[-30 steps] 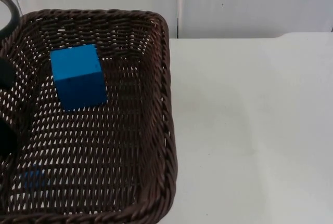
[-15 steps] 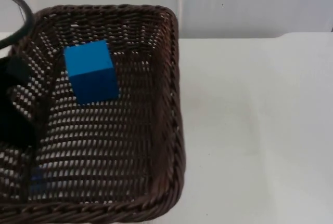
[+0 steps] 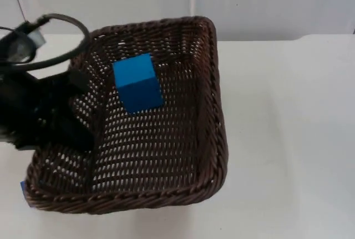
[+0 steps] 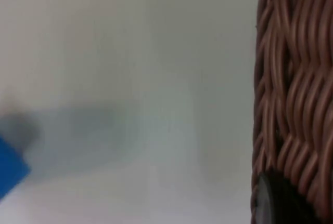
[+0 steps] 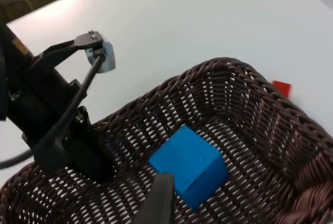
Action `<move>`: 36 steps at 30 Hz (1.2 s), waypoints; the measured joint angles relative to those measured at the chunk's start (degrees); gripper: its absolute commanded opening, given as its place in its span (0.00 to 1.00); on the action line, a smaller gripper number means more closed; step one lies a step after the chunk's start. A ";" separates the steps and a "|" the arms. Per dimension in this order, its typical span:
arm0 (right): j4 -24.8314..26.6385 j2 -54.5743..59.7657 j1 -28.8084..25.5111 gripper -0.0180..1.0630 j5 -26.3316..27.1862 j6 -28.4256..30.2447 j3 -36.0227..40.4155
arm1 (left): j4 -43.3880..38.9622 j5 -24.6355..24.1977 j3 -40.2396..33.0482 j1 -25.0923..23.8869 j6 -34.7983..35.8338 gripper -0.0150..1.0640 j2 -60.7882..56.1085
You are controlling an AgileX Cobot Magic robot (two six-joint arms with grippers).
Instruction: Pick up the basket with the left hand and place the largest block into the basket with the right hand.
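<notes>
Basket (image 3: 161,139): dark brown wicker, rectangular, tilted a little with its right side raised, over the left half of the white table (image 3: 288,139). Inside it lies the blue block (image 3: 137,82), a cube resting on the woven floor toward the far wall, somewhat left of centre and apart from every wall. From the right wrist view the same block (image 5: 190,166) lies on the basket floor, the basket wall (image 5: 250,109) curving round it.

Left gripper (image 3: 83,133): at the basket's left wall, reaching over the rim into the inside; it is clamped on that wall, one black finger inside against the weave. In the left wrist view the wicker wall (image 4: 294,89) stands right against the camera with a black fingertip (image 4: 273,203) pressed to it. The left arm's black body shows in the right wrist view too (image 5: 57,130), down at the basket's rim.

Right gripper (image 5: 161,203): above the basket, near the block, one dark finger visible; whether its fingers are apart or together cannot be told.

A small blue piece (image 3: 23,187) peeks out at the basket's near left corner, on the table; it also shows in the left wrist view (image 4: 10,168). A small red block (image 5: 282,88) lies on the table just outside the basket.
</notes>
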State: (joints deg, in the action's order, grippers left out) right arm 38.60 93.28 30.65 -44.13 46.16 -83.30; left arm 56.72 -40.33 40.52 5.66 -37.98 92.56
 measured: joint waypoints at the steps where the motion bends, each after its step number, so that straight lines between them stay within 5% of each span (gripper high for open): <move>1: -0.72 0.00 0.00 0.78 0.37 -0.19 0.00 | 0.10 0.55 0.94 0.92 -0.11 0.01 1.58; 7: -4.11 0.00 0.00 0.78 1.28 -1.97 0.00 | 0.31 2.27 6.34 5.34 -0.46 0.01 8.93; 17: -17.17 0.00 0.00 0.78 4.05 -10.60 0.00 | 0.92 5.40 13.36 10.80 -0.57 0.02 18.63; 21: -18.26 0.00 0.00 0.78 4.05 -10.71 0.00 | 1.68 6.25 13.57 10.94 -0.67 0.14 19.80; 24: -18.68 0.00 0.00 0.78 4.32 -10.71 0.00 | 2.28 6.69 13.72 10.94 -0.67 0.42 19.94; 28: -18.78 0.00 0.00 0.78 4.71 -10.82 0.00 | 3.17 6.92 13.88 10.94 -0.56 0.60 19.94; 36: -18.89 0.00 0.00 0.78 5.50 -10.82 0.00 | 3.26 7.60 13.88 10.94 -0.56 0.68 19.83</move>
State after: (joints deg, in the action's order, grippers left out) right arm 19.71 93.28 30.65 -38.63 35.34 -83.30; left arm 59.98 -32.73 54.40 16.60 -38.55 112.39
